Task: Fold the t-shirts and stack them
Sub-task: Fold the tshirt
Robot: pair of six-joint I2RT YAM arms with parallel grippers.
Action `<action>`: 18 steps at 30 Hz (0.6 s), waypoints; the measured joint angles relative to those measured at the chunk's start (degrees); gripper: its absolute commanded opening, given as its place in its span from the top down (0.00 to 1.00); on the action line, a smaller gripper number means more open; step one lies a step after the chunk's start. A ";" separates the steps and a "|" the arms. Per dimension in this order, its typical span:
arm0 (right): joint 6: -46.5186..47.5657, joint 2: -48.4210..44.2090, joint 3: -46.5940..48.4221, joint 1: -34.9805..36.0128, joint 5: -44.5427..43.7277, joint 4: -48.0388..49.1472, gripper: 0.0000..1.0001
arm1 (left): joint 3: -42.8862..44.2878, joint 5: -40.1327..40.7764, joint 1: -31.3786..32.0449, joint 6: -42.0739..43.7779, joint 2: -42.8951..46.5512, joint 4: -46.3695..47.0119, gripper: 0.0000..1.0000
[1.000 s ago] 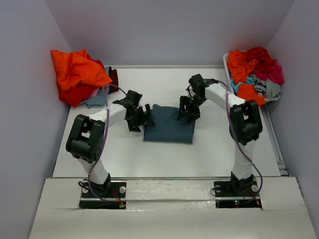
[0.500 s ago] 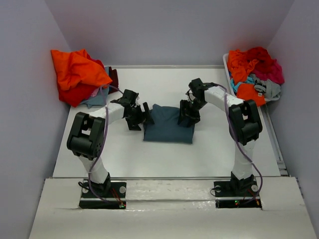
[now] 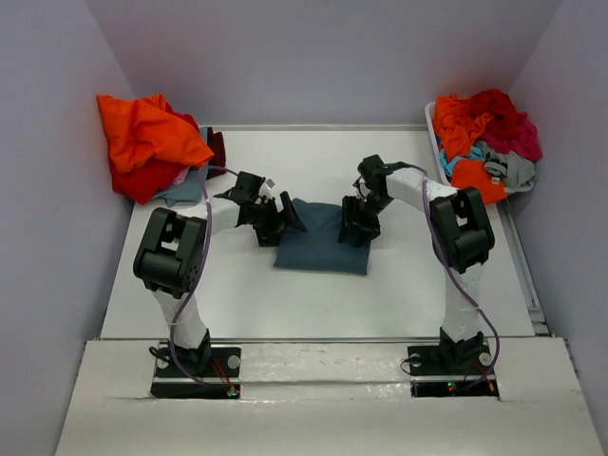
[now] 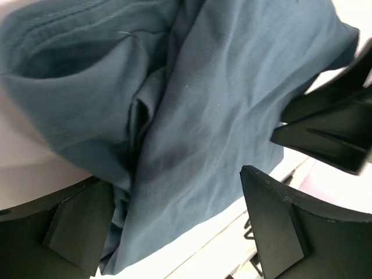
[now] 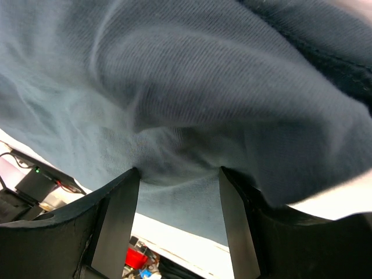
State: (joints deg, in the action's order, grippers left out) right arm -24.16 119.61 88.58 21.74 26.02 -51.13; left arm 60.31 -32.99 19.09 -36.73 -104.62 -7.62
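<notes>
**Slate-blue shirt at table centre, both pincers on it**

Work piece: the slate-blue t-shirt (image 3: 321,245) lies as a rough folded rectangle at the middle of the table (image 3: 399,285), well clear of all four edges. Its surface is not flat. The left wrist view shows deep creases and a bunched fold along the side nearest the left arm.

Left arm: the left pincer (image 3: 288,218) sits at the shirt's left edge, towards the far-left corner of the cloth. Its fingers (image 4: 75,226) stand wide apart, with the shirt's cloth showing across the gap between them. No fold is clamped.

Right arm: the right pincer (image 3: 356,228) is low over the right part of the same shirt. In the right wrist view its fingers (image 5: 116,221) are parted and blue cloth fills the space between and beyond them. The cloth puckers close to the tips. No closed grip is seen, and whether the tips press into the cloth cannot be told.

Other stock: a loose heap of t-shirts (image 3: 142,142), bright orange on top with red beneath, rests at the far-left corner of the table. A white bin (image 3: 432,128) at the far-right corner holds a pile of mixed shirts (image 3: 484,133) in red, orange, magenta, teal and grey.
</notes>
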 measured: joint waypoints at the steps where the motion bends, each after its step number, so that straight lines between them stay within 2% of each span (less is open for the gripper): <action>1: 0.00 0.07 -0.22 -0.02 0.09 0.26 0.37 | -0.26 -0.76 -0.02 -0.17 -0.20 0.74 0.01; 13: -0.26 1.64 0.24 -0.79 1.44 0.57 0.37 | -1.90 -7.58 -0.24 -0.87 -1.68 5.53 0.01; 18: -0.26 1.92 0.52 -0.94 1.46 0.33 0.37 | -1.90 -11.93 -0.46 -1.14 -3.32 7.15 0.08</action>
State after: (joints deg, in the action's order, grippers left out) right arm -24.43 121.54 89.10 20.80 27.49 -50.81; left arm 58.41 -44.93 18.63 -37.87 -107.94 -0.47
